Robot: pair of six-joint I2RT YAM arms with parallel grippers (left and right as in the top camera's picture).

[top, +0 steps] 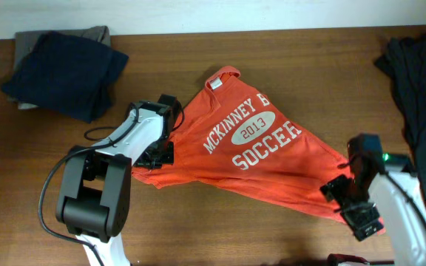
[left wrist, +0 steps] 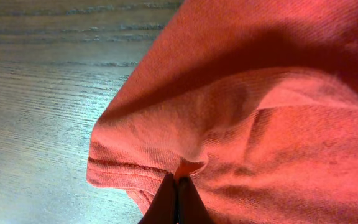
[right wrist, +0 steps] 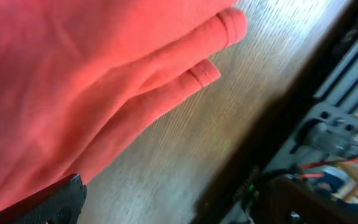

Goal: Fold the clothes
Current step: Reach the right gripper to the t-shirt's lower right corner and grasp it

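Note:
The clothes are a red-orange T-shirt (top: 272, 159) lying spread and creased across the middle of the table, white "SOCCER 2013" lettering facing up. My left gripper (top: 155, 157) sits at the shirt's left edge. In the left wrist view it (left wrist: 178, 190) is shut, pinching a small fold of the red fabric (left wrist: 241, 124) beside a hemmed edge. My right gripper (top: 350, 203) is at the shirt's lower right corner and stands open. Both of its fingers (right wrist: 61, 202) show in the right wrist view, with the shirt's cloth (right wrist: 73, 93) lying beneath them and two rolled hems hanging off.
A dark navy garment pile (top: 65, 63) on a grey one (top: 28, 41) lies at the back left. Dark clothing (top: 420, 89) drapes along the right side. The wooden table (top: 309, 59) shows around the shirt; its front edge (right wrist: 278, 118) is close to my right gripper.

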